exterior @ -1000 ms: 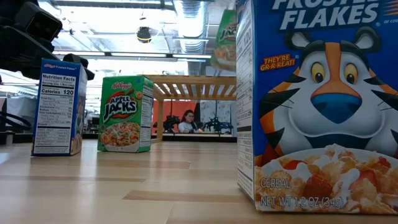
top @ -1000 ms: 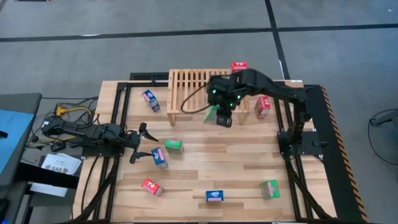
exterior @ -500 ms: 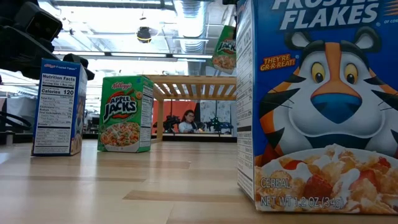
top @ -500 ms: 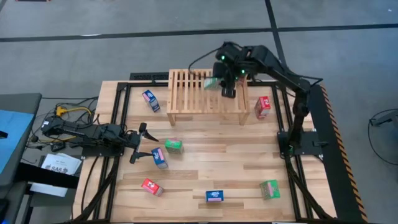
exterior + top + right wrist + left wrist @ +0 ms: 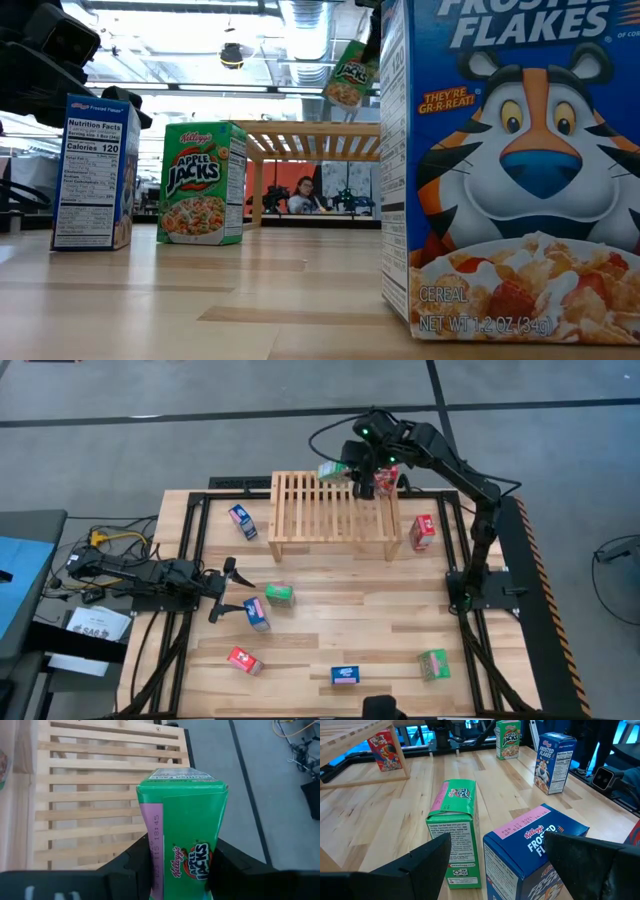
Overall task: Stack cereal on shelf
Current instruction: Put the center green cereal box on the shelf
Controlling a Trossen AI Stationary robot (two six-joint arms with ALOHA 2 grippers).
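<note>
My right gripper [image 5: 352,468] hangs above the far right part of the slatted wooden shelf [image 5: 320,520], shut on a green Apple Jacks cereal box [image 5: 333,470]. In the low view this box [image 5: 350,75] floats tilted above the shelf [image 5: 300,128]. A red box [image 5: 385,482] stands at the shelf's far right corner. My left gripper [image 5: 228,590] waits open at the table's left. A standing green box [image 5: 455,830] and a blue Frosted Flakes box [image 5: 535,845] are just ahead of its fingers, which touch neither. My right gripper pinches the green box between its two fingers [image 5: 140,865], on two opposite sides of the end nearest the wrist [image 5: 180,870]. The fingers slant down from the table's right. The box is lifted clear and tilted over the shelf, and looks narrower where the fingers meet it.
Loose boxes on the table: blue [image 5: 242,521] left of the shelf, red [image 5: 423,532] to its right, red [image 5: 243,660], blue [image 5: 346,675] and green [image 5: 433,664] near the front edge. Black frame rails run along the table's sides.
My right gripper has carried the green box from the shelf's near right side over the shelf toward the table's far edge, rising a little. It has rolled and turned on the way, and the box now hangs more tilted.
</note>
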